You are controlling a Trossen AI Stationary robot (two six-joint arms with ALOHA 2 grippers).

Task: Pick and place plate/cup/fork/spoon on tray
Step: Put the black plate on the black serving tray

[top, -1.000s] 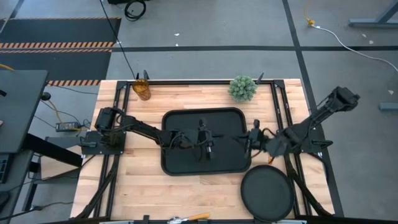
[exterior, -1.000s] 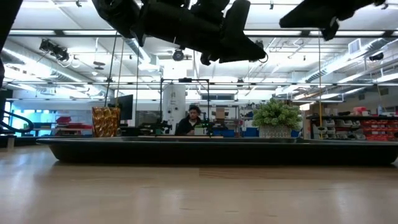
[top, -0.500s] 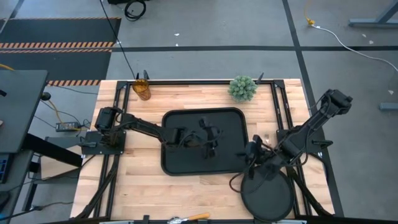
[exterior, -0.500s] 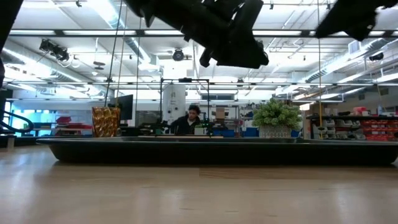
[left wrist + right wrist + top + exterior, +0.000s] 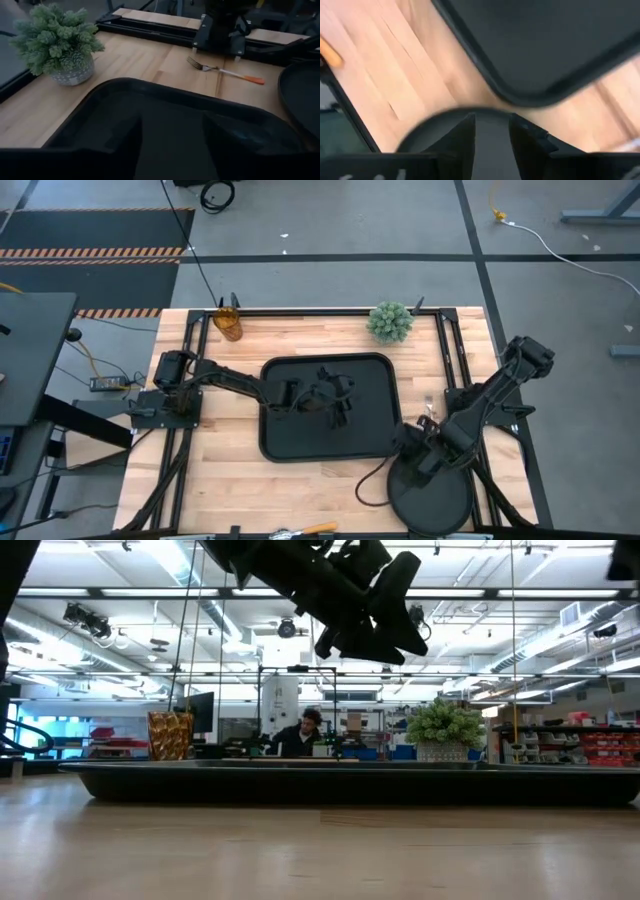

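Observation:
The black tray point(image 5: 300, 435) lies mid-table. My left gripper point(image 5: 338, 395) hovers open over the tray's middle point(image 5: 172, 115), high in the low view point(image 5: 372, 612). The round plate point(image 5: 440, 500) rests flat at the near right. My right gripper point(image 5: 412, 452) stands open above its far-left rim point(image 5: 492, 117); it does not touch. The amber cup point(image 5: 228, 324) stands at the far left corner. The fork point(image 5: 220, 70) lies right of the tray, beside the right arm's base. The spoon's orange handle point(image 5: 318, 528) shows at the near edge.
A spiky green plant in a pot point(image 5: 390, 322) stands at the far edge, right of centre. Black frame rails point(image 5: 452, 350) run along the table's left and right sides. A person point(image 5: 305, 736) sits in the room behind the table.
My right gripper has swung from the tray's right edge toward the table's near edge and come over the plate's far-left rim. My left gripper has drifted a little toward the far edge above the tray and dipped slightly.

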